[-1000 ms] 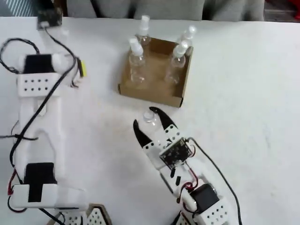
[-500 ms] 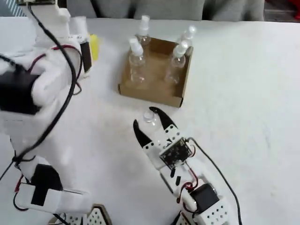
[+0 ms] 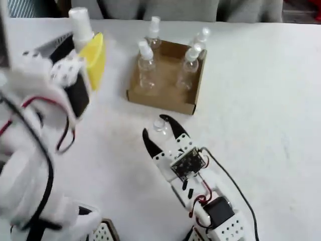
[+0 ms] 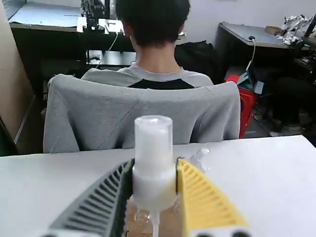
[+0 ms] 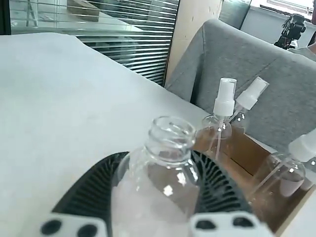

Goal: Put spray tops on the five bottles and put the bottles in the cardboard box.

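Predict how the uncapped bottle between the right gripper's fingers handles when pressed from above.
Probably light: the bottle looks empty. Its smooth round wall may slip or twist between the right gripper's fingers. Upright and narrow, it could tip if released.

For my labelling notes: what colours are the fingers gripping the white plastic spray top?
The left pincer has one grey finger, one yellow; best in left wrist view.

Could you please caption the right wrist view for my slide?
Right end effector holds an open-necked bottle; capped bottles in the cardboard box beyond.
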`<state>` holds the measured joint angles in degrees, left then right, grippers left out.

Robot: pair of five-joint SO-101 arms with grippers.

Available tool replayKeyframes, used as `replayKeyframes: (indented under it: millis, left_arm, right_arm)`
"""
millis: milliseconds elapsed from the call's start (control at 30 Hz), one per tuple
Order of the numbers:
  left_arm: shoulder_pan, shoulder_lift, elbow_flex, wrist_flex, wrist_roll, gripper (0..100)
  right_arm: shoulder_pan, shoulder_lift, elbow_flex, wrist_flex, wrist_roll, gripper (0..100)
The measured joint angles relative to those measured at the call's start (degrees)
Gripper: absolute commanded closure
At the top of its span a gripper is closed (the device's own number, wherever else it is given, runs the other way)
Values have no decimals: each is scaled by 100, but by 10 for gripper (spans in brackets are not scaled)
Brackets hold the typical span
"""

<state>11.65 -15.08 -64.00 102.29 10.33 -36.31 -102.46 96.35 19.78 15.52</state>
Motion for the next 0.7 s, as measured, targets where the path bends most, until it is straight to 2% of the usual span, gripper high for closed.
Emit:
replayKeyframes:
  millis: [233, 333, 467, 700]
  left_arm:
    - [44, -1547, 1846, -18, 0, 977]
    - [53, -2207, 2769, -360, -9, 976]
    - [53, -3086, 4026, -1143, -9, 976]
    - [70, -4105, 6541, -3288, -9, 976]
  right_arm:
    - [-9, 0, 0, 0, 0, 981]
    - [-9, 0, 0, 0, 0, 981]
    - [-9, 0, 0, 0, 0, 981]
    - [-9, 0, 0, 0, 0, 981]
